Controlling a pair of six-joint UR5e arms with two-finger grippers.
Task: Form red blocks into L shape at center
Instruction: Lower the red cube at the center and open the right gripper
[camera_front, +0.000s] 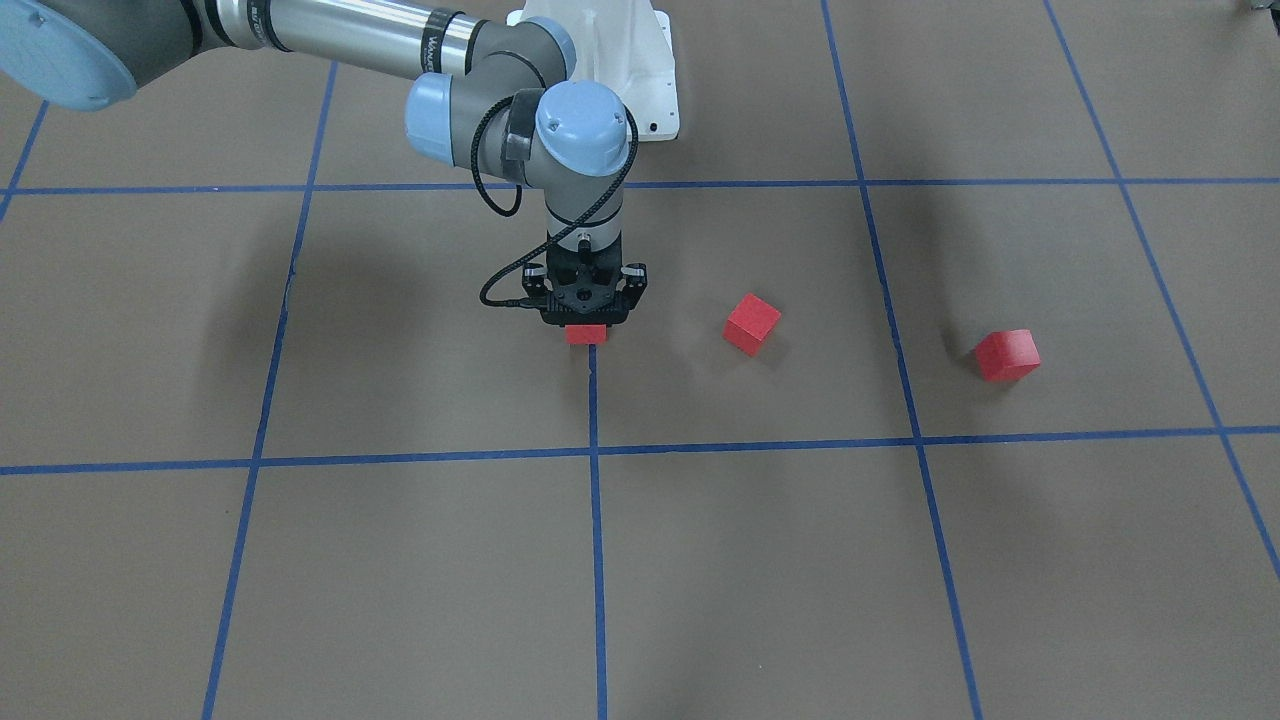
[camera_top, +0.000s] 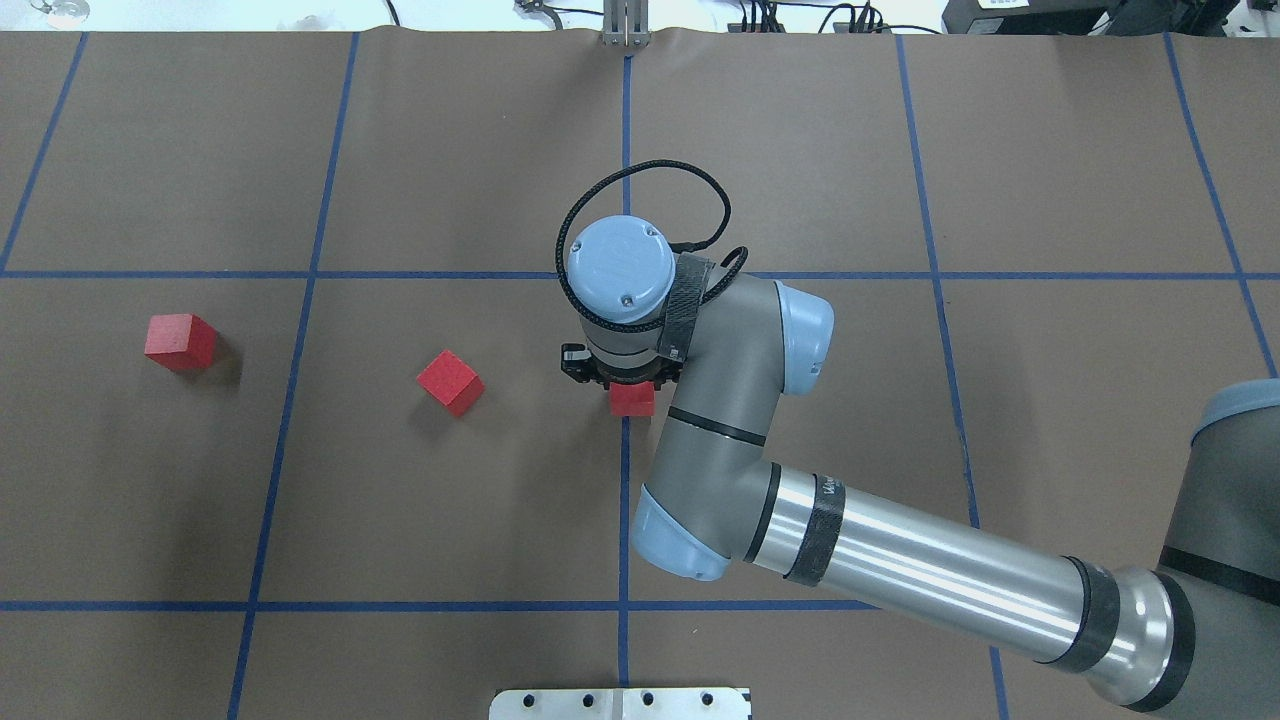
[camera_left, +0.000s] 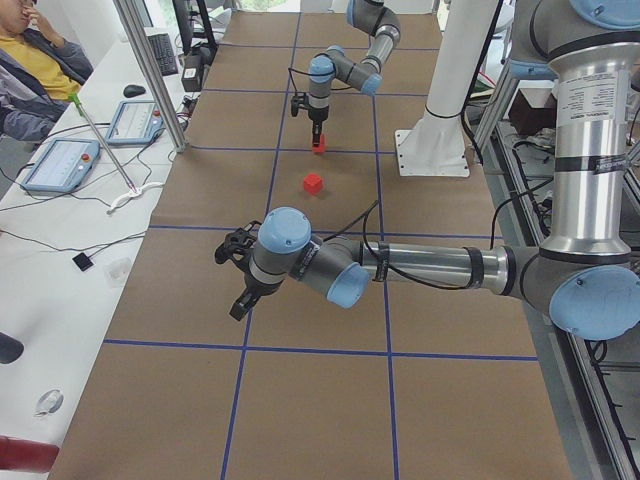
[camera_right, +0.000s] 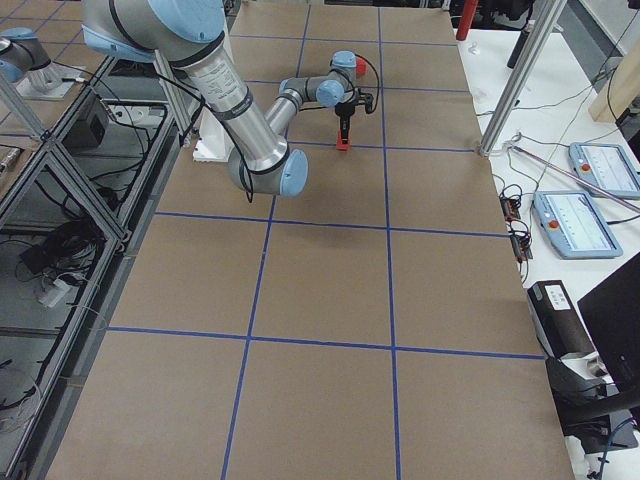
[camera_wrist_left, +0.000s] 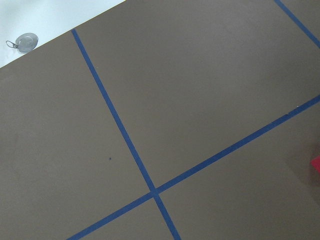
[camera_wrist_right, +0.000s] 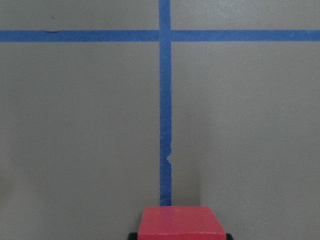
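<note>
My right gripper (camera_top: 632, 385) points straight down over the middle blue tape line of the brown gridded floor (camera_top: 800, 180). It is shut on a red block (camera_top: 632, 398), which also shows in the front view (camera_front: 586, 334) and in the right wrist view (camera_wrist_right: 181, 222) with black fingertips on both sides. A second red block (camera_top: 450, 381) lies turned askew to its left. A third red block (camera_top: 180, 341) lies farther left, across a tape line. My left gripper (camera_left: 238, 275) shows only in the exterior left view, raised over the floor, and I cannot tell whether it is open or shut.
The white robot base (camera_front: 640, 70) stands behind the right gripper, and its plate (camera_top: 620, 703) shows at the overhead view's bottom edge. A side table with tablets (camera_left: 60, 165) and a seated operator (camera_left: 30, 70) borders the floor. A metal post (camera_top: 625, 25) stands at the far edge.
</note>
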